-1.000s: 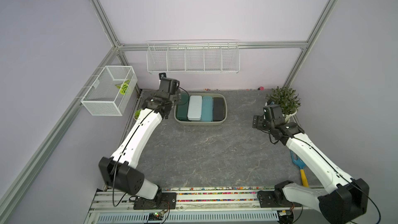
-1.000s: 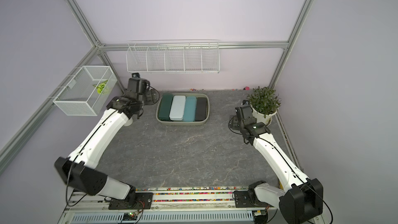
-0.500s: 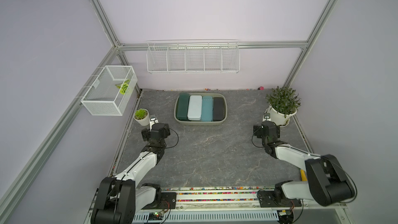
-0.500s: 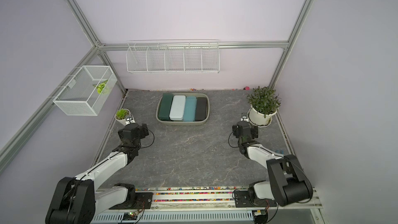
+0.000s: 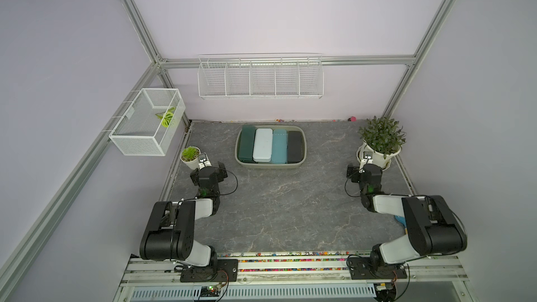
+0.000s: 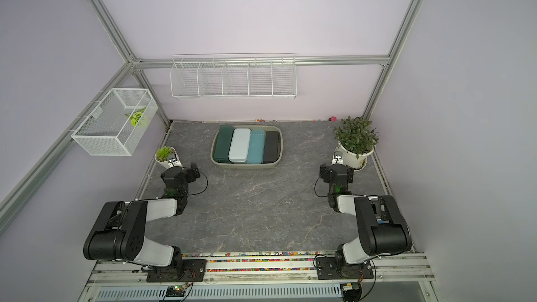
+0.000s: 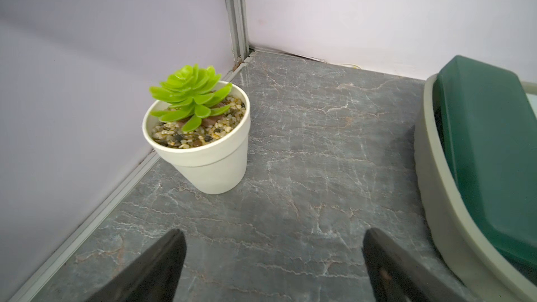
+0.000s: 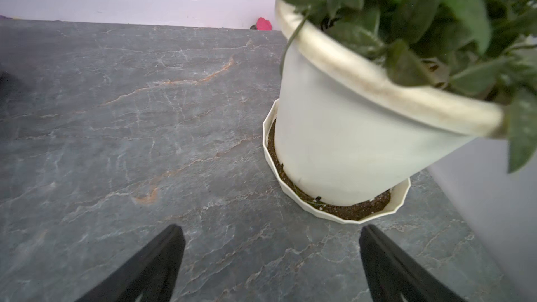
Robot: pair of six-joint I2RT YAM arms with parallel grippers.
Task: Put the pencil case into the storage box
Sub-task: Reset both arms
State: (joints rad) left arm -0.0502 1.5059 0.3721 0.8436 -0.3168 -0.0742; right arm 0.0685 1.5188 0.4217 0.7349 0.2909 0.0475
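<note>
The storage box (image 5: 270, 165) is a shallow olive-beige tub with rounded corners and a flared rim. Four long, round-cornered pencil cases lie side by side in it and fill it: dark green case (image 5: 247, 146), pale white case (image 5: 263, 145), teal case (image 5: 279, 146), black case (image 5: 294, 146). Left of the box the left gripper (image 7: 273, 236) gapes wide and empty. Well off to the box's right, the right gripper (image 8: 271, 232) does likewise.

Soft, even, fairly bright light leaves only faint shadows, like that beside the storage box (image 7: 430, 175) ahead of the left gripper (image 7: 273, 231), while the leafy plant's pot (image 8: 348, 140) close before the right gripper (image 8: 271, 229) is blurred, as are that gripper's dark fingers (image 8: 151, 268).
</note>
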